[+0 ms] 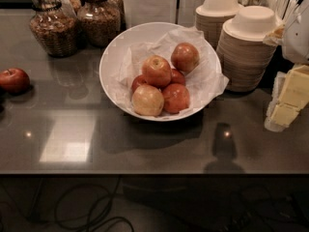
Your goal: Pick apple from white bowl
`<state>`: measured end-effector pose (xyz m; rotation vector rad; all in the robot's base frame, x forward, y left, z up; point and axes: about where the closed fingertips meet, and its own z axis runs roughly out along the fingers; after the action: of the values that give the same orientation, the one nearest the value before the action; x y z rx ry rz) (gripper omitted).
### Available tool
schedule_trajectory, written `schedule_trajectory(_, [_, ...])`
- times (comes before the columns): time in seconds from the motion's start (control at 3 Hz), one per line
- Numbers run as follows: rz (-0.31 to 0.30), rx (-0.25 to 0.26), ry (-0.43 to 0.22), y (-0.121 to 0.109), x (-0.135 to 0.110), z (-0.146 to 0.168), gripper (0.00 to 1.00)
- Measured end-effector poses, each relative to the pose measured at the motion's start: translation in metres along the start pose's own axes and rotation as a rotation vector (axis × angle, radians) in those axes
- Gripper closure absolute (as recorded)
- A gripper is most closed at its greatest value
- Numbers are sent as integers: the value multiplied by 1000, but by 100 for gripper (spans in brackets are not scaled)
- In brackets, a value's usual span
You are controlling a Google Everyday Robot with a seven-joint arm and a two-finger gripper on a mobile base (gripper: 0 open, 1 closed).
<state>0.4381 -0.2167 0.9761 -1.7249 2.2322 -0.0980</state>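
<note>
The white bowl point(112, 57) stands at the middle of the dark counter, lined with crumpled white paper. Several apples are piled in it. The orange-red apple point(156, 70) with a pale yellow blush around its stem dimple lies on top of the pile, in the middle. A paler, mostly yellow apple point(147, 99) lies at the front left. Darker red apples lie at the back right point(185, 57), the front right point(176, 98) and under the pile. I can make out my gripper at the right of the camera view. A white rounded shape point(297, 35) at the right edge could be part of my arm.
Two stacks of beige paper bowls point(248, 52) stand close to the bowl's right. Two glass jars point(53, 28) stand at the back left. A lone red apple point(14, 79) lies at the far left. My gripper's yellow fingers show at the right. The counter's front edge point(145, 172) runs below.
</note>
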Motion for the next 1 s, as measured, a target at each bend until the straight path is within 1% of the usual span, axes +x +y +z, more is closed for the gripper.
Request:
schedule_trajectory(0.33, [0,0,0,0,0,0,0])
schedule_trajectory(0.67, [-23,16,-16,-2,-8,0,0])
schedule_trajectory(1.0, [-99,27,-26,-6,-27,3,0])
